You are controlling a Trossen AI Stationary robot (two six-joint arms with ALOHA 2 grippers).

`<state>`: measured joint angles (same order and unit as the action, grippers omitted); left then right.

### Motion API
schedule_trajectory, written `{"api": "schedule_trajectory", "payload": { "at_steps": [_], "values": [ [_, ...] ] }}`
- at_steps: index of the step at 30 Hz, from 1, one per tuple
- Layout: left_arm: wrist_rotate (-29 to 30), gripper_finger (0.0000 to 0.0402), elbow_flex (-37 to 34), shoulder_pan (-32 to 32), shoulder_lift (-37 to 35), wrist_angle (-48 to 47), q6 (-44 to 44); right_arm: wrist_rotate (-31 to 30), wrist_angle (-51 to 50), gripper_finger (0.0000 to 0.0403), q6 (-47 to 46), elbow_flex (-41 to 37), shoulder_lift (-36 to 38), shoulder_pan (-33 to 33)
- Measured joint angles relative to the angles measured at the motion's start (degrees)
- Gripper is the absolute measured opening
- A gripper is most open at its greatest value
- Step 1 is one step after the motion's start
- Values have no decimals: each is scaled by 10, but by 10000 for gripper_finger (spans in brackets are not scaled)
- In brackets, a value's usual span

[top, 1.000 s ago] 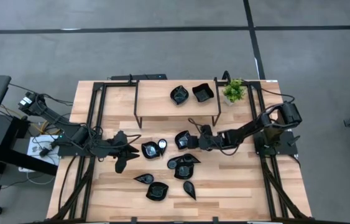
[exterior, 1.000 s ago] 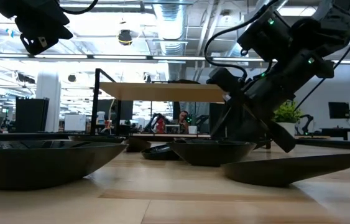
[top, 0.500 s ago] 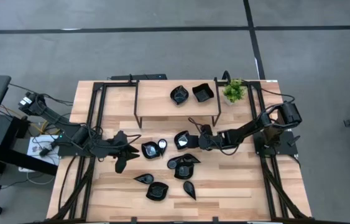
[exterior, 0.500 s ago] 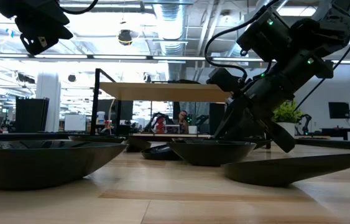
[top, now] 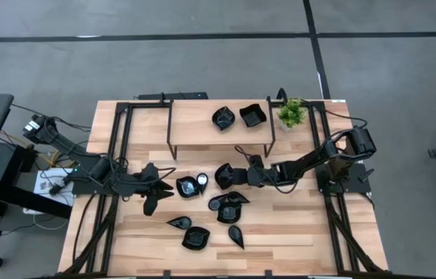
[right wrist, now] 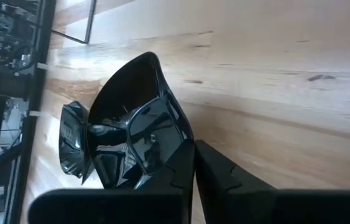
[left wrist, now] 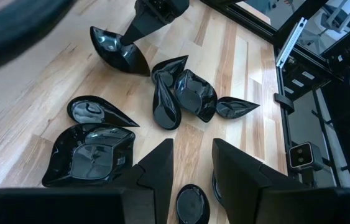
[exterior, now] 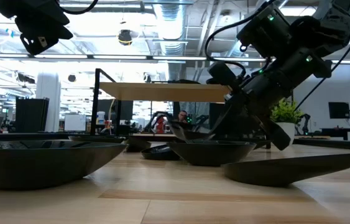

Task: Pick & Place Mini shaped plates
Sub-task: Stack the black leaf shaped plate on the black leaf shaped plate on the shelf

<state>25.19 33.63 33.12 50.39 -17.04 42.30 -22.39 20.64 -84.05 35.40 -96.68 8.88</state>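
Several glossy black mini shaped plates lie on the wooden table, among them a teardrop one [top: 179, 223] and a round one [top: 196, 238]. Two more [top: 223, 118] [top: 252, 115] sit on the raised shelf [top: 194, 124]. My right gripper [top: 238, 175] is shut on a leaf-shaped plate [top: 223, 176] at mid-table, which also shows in the right wrist view [right wrist: 131, 124] and the left wrist view [left wrist: 115, 53]. My left gripper [top: 151, 191] [left wrist: 191, 149] hovers open to the left of the plates, over bare table. My right gripper pinches the leaf-shaped plate's rim [right wrist: 178, 127] on the side toward the table's right edge, one finger [right wrist: 162, 165] on the inner face and the other behind the wall. The fingers slant down from the right. The plate stands tilted, its hollow turned toward the gripper.
A small green potted plant [top: 291, 113] stands at the shelf's right end. A cluster of plates [top: 229, 204] lies just near of the held one, and two others [top: 189, 187] lie to its left. The black frame rails [top: 121, 155] run along both table sides.
My right gripper has shut on the leaf-shaped plate's rim while staying in place. The plate has tipped up from lying flat and shifted slightly toward the table's left.
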Motion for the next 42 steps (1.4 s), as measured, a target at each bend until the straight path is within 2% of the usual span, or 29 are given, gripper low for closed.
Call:
{"api": "schedule_trajectory", "payload": {
  "at_steps": [11, 23, 27, 31, 37, 42],
  "values": [
    [0, 113, 0, 0, 0, 0, 0, 18, 143, 3, 48, 2, 14, 24],
    [0, 113, 0, 0, 0, 0, 0, 4, 136, 1, 202, 64, 163, 51],
    [0, 113, 0, 0, 0, 2, 0, -1, 88, 1, 280, 109, 212, 36],
    [0, 113, 0, 0, 0, 5, 0, -2, -4, 1, 332, 160, 249, 10],
    [0, 113, 0, 0, 0, 10, 2, -2, -191, 1, 336, 225, 271, -44],
    [0, 113, 0, 0, 0, 15, 2, 1, -283, 1, 322, 252, 271, -100]
  ]
}}
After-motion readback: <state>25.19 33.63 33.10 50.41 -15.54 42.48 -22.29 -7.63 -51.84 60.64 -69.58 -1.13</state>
